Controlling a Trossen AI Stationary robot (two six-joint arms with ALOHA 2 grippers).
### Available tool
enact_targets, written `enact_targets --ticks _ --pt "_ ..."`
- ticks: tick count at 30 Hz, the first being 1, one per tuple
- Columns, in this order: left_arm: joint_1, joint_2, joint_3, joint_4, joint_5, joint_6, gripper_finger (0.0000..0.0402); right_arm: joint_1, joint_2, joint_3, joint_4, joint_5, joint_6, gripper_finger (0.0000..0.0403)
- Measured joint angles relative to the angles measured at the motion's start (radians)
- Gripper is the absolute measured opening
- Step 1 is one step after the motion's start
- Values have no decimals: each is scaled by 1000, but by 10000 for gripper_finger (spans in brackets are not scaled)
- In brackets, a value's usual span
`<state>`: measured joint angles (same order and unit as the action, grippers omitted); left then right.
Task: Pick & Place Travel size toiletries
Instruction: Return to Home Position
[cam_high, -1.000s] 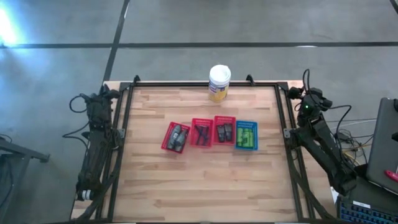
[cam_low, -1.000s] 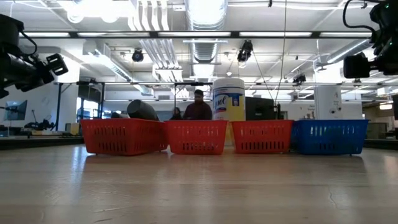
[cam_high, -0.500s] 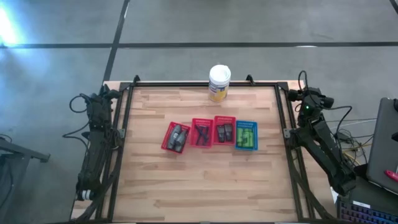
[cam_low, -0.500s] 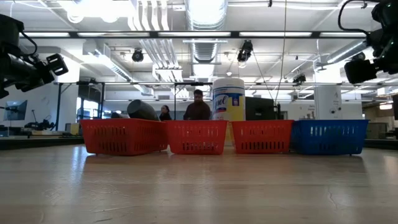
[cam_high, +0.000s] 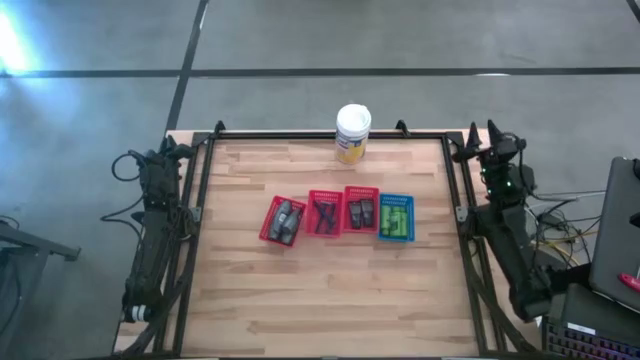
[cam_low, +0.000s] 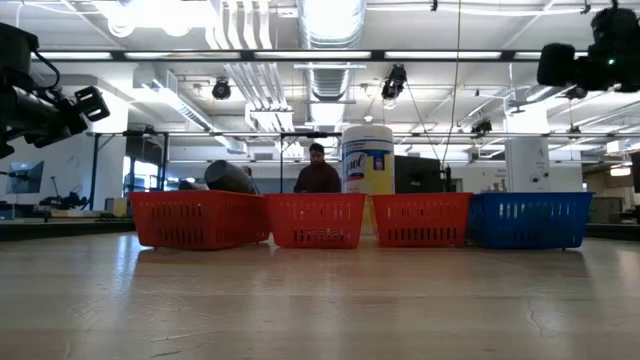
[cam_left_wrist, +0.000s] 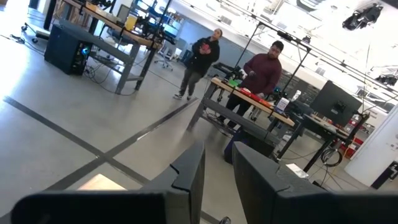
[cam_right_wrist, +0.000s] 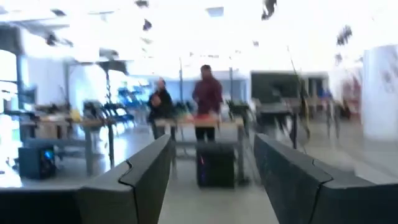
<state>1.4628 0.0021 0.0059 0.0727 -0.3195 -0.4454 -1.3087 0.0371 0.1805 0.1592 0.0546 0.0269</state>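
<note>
The worktop (cam_high: 300, 310) carries a row of three red baskets (cam_low: 318, 220) and one blue basket (cam_low: 528, 220), all holding the travel size toiletries (cam_high: 396, 218). At its side edges, the left gripper (cam_left_wrist: 219, 152) gapes narrowly and the right gripper (cam_right_wrist: 211, 143) widely, both empty.

Grey tubes (cam_high: 285, 219), black razors (cam_high: 324, 215), dark packets (cam_high: 360, 213), green tubes (cam_high: 396, 217) in separate baskets (cam_high: 325, 192).

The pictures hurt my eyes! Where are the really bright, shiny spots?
High view: a white glare on the floor at the picture's left edge. Low view: the ceiling lights blaze white. Right wrist view: the ceiling is washed out, almost all white. Left wrist view: brightest in the upper right.
</note>
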Motion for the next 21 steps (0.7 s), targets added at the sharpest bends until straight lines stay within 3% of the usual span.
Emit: enact_targets --ticks 3,9,15,21 --pt "0 0 0 0 0 0 87 -3 -27 -31 49 -17 -34 233" --pt "0 1 0 1 0 0 87 -6 -37 -151 73 185 23 254" --pt "0 1 0 -1 0 0 87 -8 -37 -172 -50 192 19 274" --pt "0 1 0 -2 0 0 87 -8 -37 -172 -59 200 -21 294"
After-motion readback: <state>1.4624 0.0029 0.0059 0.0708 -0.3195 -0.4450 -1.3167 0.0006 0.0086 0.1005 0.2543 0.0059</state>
